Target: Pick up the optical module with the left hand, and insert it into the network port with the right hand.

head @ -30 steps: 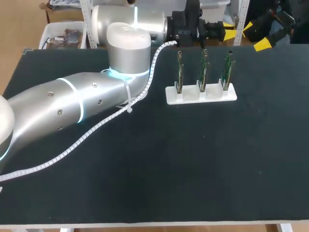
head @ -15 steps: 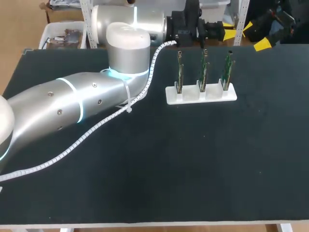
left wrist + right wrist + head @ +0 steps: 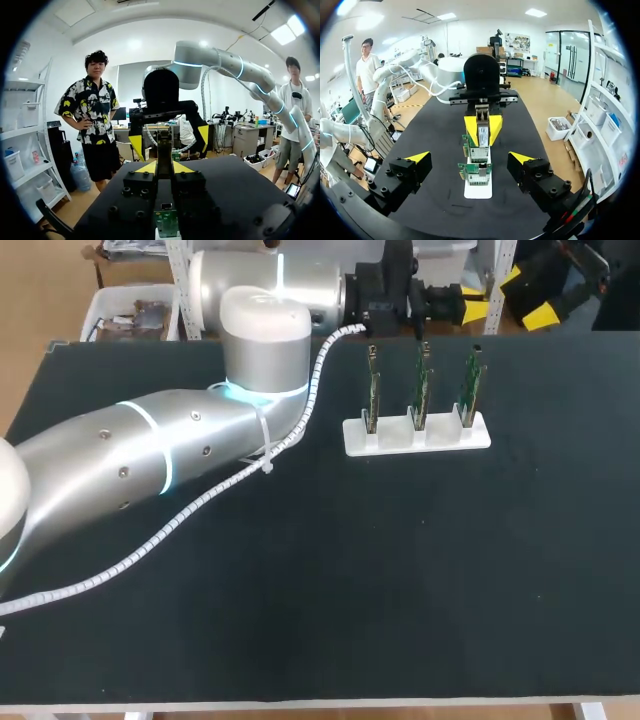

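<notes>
the step in hand is the handover, i judge. the left arm [image 3: 150, 450] lies stretched far forward; the left gripper [image 3: 483, 130] is closed on the small silver metal optical module [image 3: 483, 136], beyond the white rack of three upright green circuit boards [image 3: 440, 439]. the right gripper [image 3: 470, 159] faces it, fingers wide apart; next it should advance and clamp the module's free end.

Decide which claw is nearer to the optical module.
Left. The left claw is shut on the optical module. The right claw faces it across a gap, open and not touching it.
</notes>
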`<state>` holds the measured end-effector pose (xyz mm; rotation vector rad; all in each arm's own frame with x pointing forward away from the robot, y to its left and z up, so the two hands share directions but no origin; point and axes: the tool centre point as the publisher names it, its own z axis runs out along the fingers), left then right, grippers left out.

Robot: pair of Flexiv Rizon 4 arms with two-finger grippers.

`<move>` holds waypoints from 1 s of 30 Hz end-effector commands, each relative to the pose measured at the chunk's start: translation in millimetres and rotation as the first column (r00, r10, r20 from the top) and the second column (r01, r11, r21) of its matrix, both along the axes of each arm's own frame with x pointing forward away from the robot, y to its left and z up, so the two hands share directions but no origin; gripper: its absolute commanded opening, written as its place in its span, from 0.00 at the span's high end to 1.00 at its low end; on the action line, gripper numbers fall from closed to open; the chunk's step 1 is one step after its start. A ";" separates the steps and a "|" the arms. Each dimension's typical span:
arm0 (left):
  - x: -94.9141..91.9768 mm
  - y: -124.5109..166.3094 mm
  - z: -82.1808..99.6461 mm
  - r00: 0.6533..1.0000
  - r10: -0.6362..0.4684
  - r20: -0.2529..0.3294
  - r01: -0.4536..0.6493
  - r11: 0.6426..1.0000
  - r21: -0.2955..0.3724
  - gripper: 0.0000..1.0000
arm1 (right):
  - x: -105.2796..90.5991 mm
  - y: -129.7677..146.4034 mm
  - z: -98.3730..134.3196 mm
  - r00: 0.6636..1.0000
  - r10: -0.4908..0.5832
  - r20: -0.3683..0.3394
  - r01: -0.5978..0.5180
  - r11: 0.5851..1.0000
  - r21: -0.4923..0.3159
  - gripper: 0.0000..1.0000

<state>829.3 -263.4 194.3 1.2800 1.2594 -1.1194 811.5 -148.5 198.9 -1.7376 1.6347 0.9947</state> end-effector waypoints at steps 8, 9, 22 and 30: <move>1.9 -0.4 -0.1 1.000 -0.004 -0.001 0.004 1.000 0.002 1.00 | 14.0 4.2 14.3 0.831 0.459 -0.315 -0.414 0.888 0.202 0.00; 1.9 -0.4 -0.1 1.000 -0.004 -0.001 0.004 1.000 0.002 1.00 | 15.6 4.7 14.7 0.831 0.458 -0.315 -0.411 0.888 0.207 0.00; 1.9 -0.4 -0.1 1.000 -0.004 -0.001 0.004 1.000 0.002 1.00 | 21.9 20.3 19.0 0.810 0.499 -0.307 -0.453 0.866 0.213 0.00; 1.9 -0.4 -0.1 1.000 -0.004 -0.001 0.004 1.000 0.002 1.00 | 20.7 28.1 24.8 0.799 0.515 -0.310 -0.472 0.857 0.207 0.00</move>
